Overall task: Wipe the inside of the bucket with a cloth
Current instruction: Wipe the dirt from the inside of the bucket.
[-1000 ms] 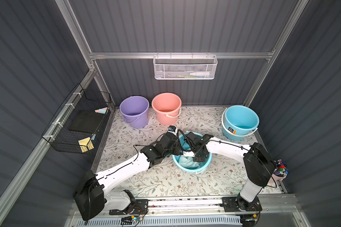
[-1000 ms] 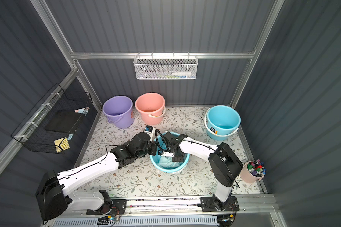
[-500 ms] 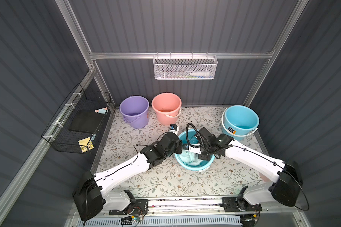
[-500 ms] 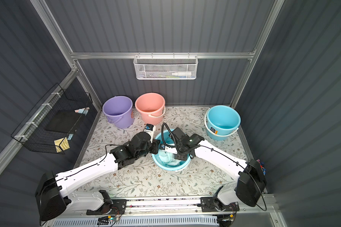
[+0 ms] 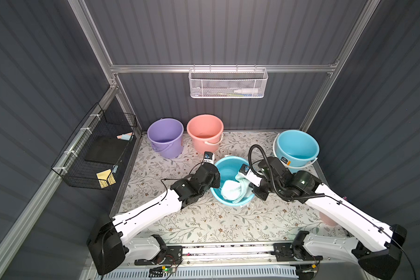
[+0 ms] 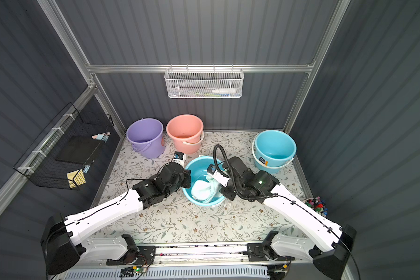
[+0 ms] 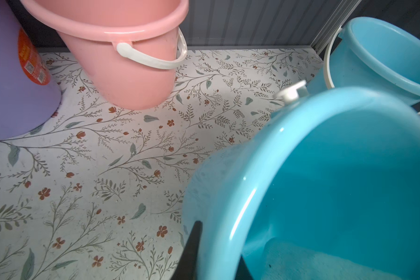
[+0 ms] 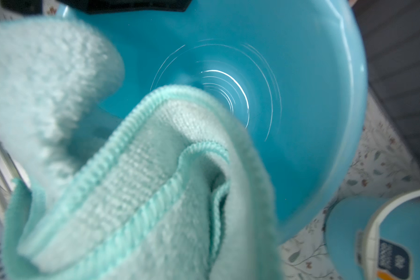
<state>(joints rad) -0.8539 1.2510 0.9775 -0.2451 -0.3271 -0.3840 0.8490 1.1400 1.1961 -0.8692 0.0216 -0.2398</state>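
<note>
A blue bucket (image 5: 228,167) sits near the middle of the floral-patterned table (image 5: 204,218), with an arm reaching in from each side. The left end effector (image 5: 215,183) is closed on the bucket's left rim. In the left wrist view one dark finger lies outside the wall and the other inside it, pinching the plastic between them. Whether the bucket stands flat or is slightly tipped cannot be told for certain.

The right end effector (image 5: 245,183) reaches over the right rim into the bucket and is closed on the cloth (image 5: 233,190). Its fingertips are buried in the fabric and do not show. The cloth is a pale aqua terry towel, bunched up inside the bucket against the near and right part of the inner wall. Both top views show one fold rising to the end effector. In the right wrist view its stitched hem fills the foreground, with the bucket's bare, glossy bottom beyond.

At the far left stand a purple bucket (image 5: 165,138) and a pink bucket (image 5: 204,143) side by side, and a second blue bucket (image 5: 297,148) stands at the far right. A white mesh basket (image 5: 227,83) hangs on the far wall and a black wire basket (image 5: 95,155) on the left wall. A cup of markers (image 6: 315,204) sits at the right edge.
</note>
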